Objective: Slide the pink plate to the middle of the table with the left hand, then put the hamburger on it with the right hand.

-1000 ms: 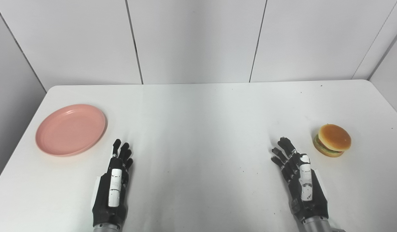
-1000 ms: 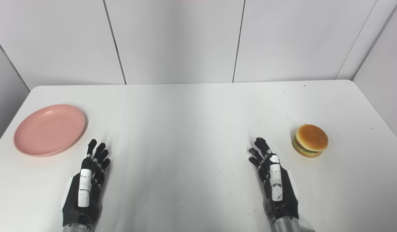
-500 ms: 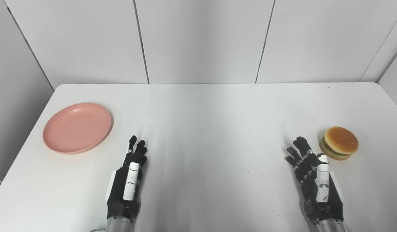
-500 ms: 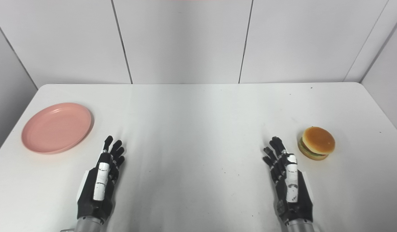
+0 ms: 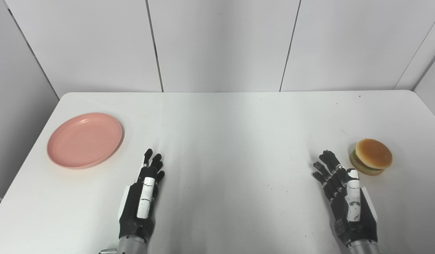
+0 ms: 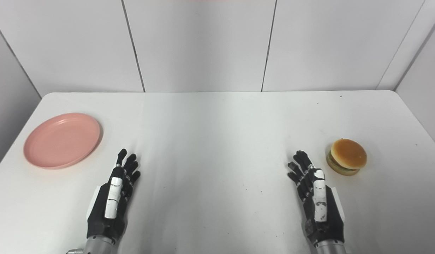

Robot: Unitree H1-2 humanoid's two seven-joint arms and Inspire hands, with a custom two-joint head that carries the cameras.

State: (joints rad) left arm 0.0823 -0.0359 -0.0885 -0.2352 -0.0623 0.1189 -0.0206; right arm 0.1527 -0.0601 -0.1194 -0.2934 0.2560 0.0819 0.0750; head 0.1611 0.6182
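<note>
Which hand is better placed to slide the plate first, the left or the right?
The left hand. It lies open near the plate at the table's left side, while the right hand rests far across, beside the hamburger.

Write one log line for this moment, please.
stage: before first move | pink plate: table's left side | hamburger: right side | left hand: open | right hand: open

One pink plate (image 5: pixel 84 140) and one hamburger (image 5: pixel 371 156) lie on one white table (image 5: pixel 231 134); two black hands show, one left hand (image 5: pixel 141 203) and one right hand (image 5: pixel 348 201)
</note>
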